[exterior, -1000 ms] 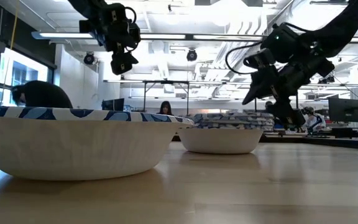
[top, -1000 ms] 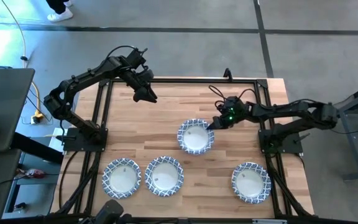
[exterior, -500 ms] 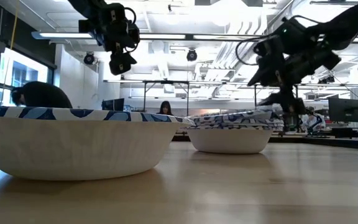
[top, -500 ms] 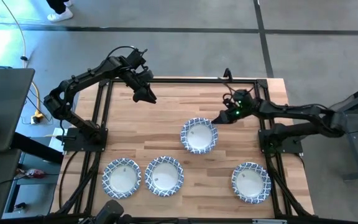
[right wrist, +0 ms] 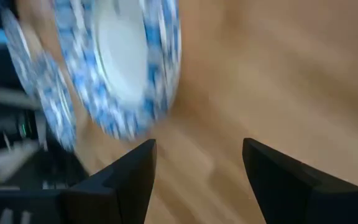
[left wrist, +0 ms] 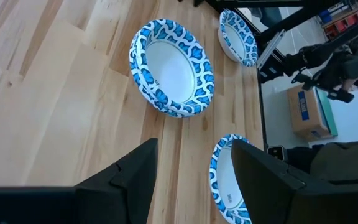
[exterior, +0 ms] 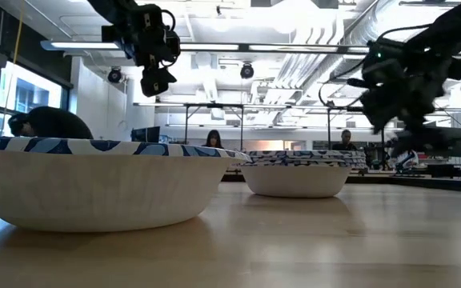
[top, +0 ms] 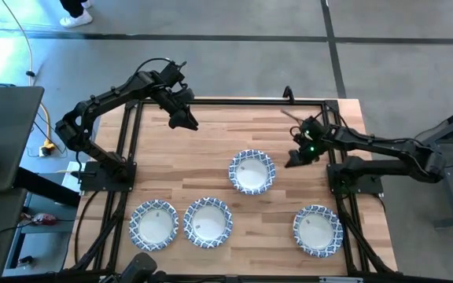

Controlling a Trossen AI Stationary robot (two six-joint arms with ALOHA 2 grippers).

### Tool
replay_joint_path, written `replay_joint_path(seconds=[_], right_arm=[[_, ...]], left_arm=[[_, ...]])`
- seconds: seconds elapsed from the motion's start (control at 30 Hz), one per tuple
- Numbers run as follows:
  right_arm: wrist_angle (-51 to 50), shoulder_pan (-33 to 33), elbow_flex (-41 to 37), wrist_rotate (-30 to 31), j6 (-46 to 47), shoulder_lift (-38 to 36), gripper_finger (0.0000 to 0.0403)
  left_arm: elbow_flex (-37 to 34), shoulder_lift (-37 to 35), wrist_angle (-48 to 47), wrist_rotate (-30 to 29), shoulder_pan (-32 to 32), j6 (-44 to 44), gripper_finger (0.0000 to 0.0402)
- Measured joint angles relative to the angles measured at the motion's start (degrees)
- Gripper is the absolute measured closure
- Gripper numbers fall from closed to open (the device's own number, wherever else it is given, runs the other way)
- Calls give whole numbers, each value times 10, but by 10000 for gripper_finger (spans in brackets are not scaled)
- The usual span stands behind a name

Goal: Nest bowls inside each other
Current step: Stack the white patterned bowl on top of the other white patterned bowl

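Sitting along the near edge of the table point(top: 211, 126) are three single bowls: one at near left point(top: 154, 224), one just beside it point(top: 208, 222), and one at near right point(top: 318, 229). Farther in, at the middle, a stack of bowls point(top: 252, 170) rests on the wood. The right end effector point(top: 291, 163) hangs just right of that stack, fingers spread and empty. At the far left, the left end effector point(top: 189, 123) hovers raised, fingers parted, holding nothing.
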Motion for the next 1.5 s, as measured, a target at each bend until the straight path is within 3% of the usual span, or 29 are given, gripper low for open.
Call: replay_joint_path(seconds=[0.37,0.63,1.0,1.5], right_arm=[[-201,20,0,-151,-180,-26,171],[-254,21,0,-161,-264,-42,171],[-247,96,0,-130,-201,-43,171],[-230,234,0,-53,-73,-42,171]], left_arm=[[0,0,0,-3,-7,-11,209],[0,0,3,-11,-25,-54,209],[0,0,80,-30,-86,-119,209],[0,0,88,-33,-85,-100,209]])
